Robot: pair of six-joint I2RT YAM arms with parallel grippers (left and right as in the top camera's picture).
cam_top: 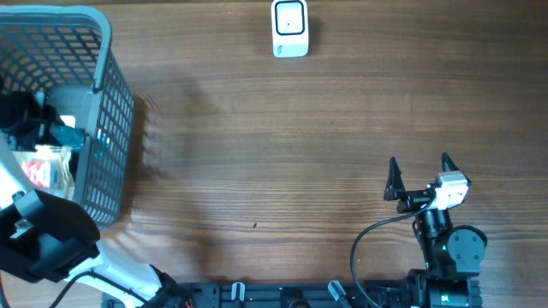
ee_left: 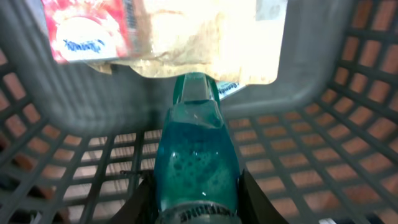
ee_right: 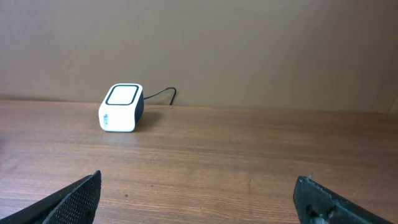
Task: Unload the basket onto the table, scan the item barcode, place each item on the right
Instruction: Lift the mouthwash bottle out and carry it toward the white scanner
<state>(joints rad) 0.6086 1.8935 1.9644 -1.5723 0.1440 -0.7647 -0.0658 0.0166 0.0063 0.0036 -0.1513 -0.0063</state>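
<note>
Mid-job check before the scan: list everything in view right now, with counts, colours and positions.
table: 1, brown wood, under everything
basket: 1, grey mesh, left edge of the overhead view
teal bottle: 1, teal, inside the basket
packet: 1, clear with a red-and-white label, inside the basket in front of the bottle
scanner: 1, white, top centre of the overhead view
cable: 1, dark, behind the scanner
left tool: 1, black, in the basket, closed on the teal bottle
right tool: 1, black, lower right, open and empty
</note>
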